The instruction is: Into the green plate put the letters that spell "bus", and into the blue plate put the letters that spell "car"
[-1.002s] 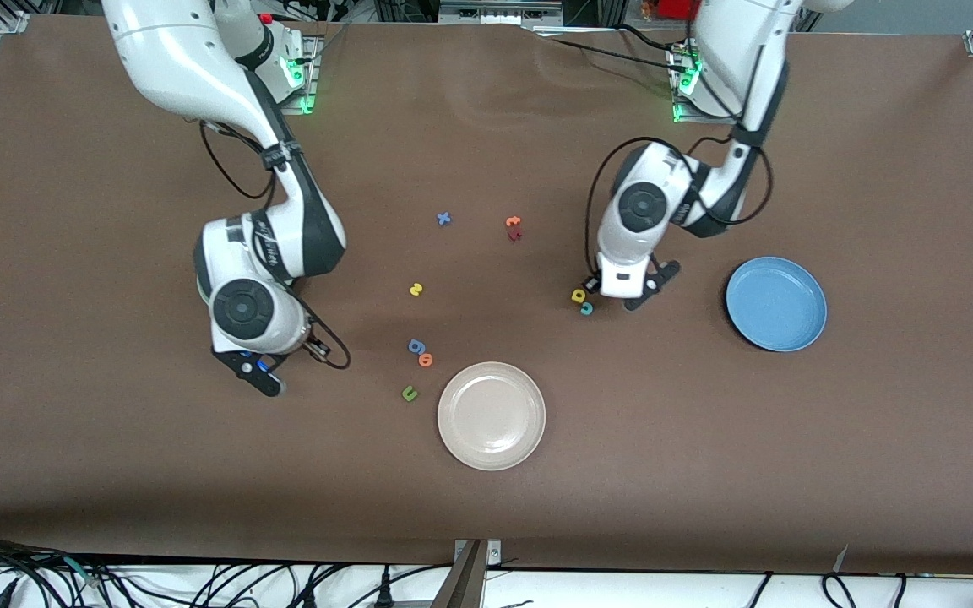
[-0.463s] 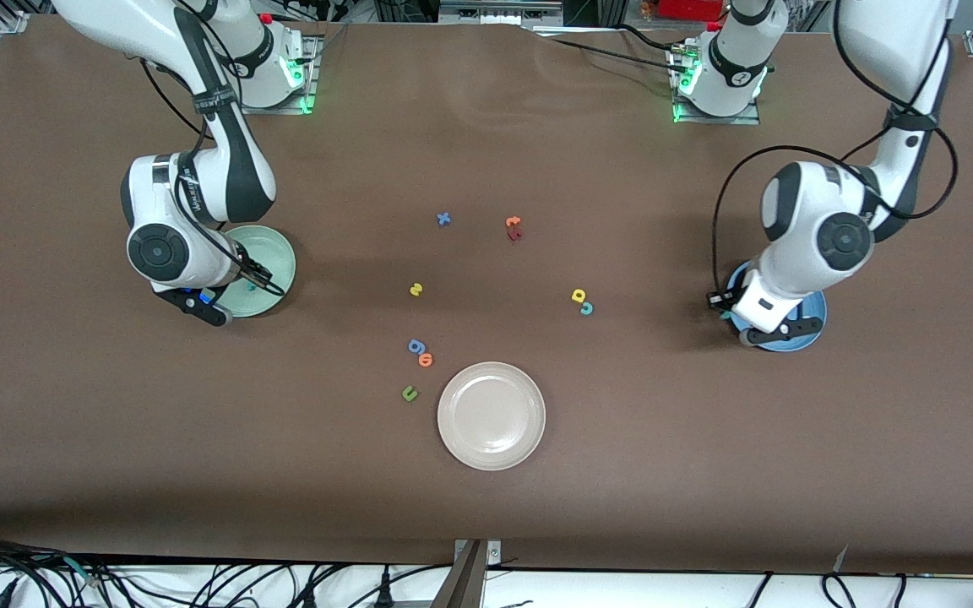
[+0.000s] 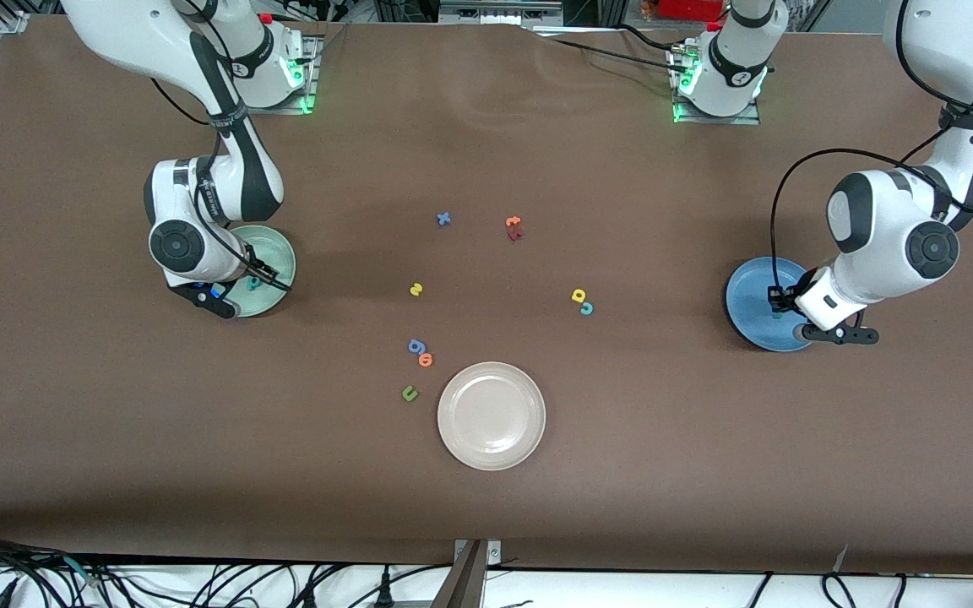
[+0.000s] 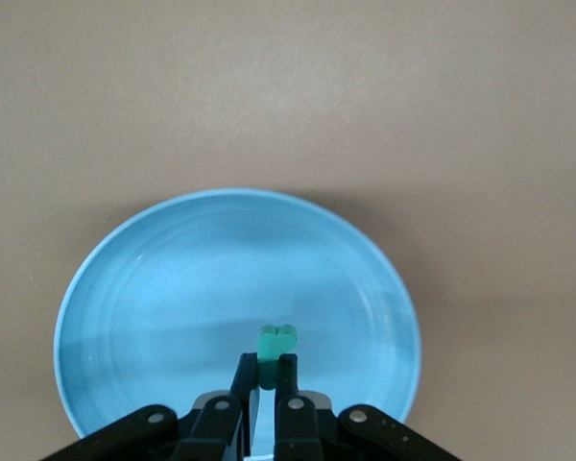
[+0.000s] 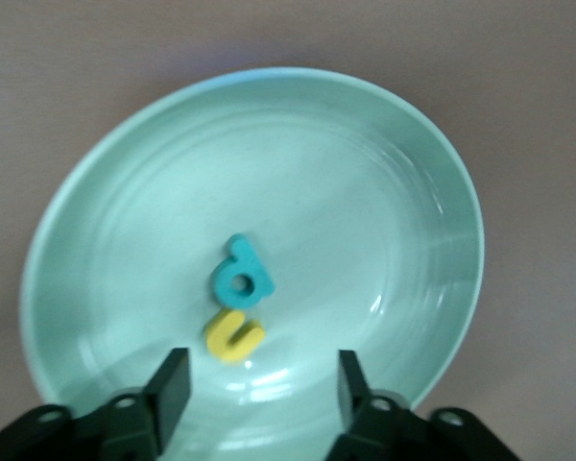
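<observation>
Currently, right gripper: jaws spread over the green plate near the right arm's end of the table, teal b and yellow u lying touching in it; best lifted straight up so neither letter is brushed. Left gripper: pinched shut on a teal letter over the blue plate; release low and toward the plate's middle, not its rim. Yellow s, yellow a and teal c lie mid-table with open room around.
</observation>
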`<act>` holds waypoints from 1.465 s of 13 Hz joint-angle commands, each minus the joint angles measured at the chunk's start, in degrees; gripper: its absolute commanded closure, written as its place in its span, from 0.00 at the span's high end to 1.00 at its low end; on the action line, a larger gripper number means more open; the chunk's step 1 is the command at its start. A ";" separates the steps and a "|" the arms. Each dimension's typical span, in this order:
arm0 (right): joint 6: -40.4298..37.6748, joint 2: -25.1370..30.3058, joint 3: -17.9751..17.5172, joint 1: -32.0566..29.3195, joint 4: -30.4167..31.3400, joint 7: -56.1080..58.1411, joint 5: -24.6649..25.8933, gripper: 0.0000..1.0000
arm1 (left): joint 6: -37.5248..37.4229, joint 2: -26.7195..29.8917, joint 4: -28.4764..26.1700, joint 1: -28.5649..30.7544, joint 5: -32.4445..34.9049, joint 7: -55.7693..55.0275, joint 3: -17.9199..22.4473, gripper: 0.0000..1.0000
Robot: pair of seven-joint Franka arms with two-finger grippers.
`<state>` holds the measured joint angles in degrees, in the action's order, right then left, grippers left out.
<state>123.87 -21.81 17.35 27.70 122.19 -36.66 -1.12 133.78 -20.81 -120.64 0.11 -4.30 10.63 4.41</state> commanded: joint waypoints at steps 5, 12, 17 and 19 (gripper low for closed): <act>-2.96 2.04 -11.27 0.60 -6.96 -13.50 -9.77 1.00 | 2.01 -0.72 -0.56 -0.19 1.13 1.24 -0.90 0.67; 13.23 -5.50 -16.03 8.23 -11.86 -21.00 -6.80 0.56 | 1.92 0.42 -0.12 -15.03 -1.15 -18.34 -1.34 0.74; 13.24 -12.46 -15.95 9.83 -18.39 -21.44 -4.94 0.56 | 2.62 -0.19 1.46 -21.81 -2.30 -47.75 -6.08 0.74; 13.32 -13.34 -15.77 9.57 -18.39 -21.44 -2.85 0.56 | 4.63 -1.06 2.94 -23.65 -2.03 -61.53 -6.87 0.73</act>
<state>137.36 -33.74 0.96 36.88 105.24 -57.35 -6.27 137.26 -21.19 -119.47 -22.29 -5.53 -41.56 -2.31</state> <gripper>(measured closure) 0.441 0.256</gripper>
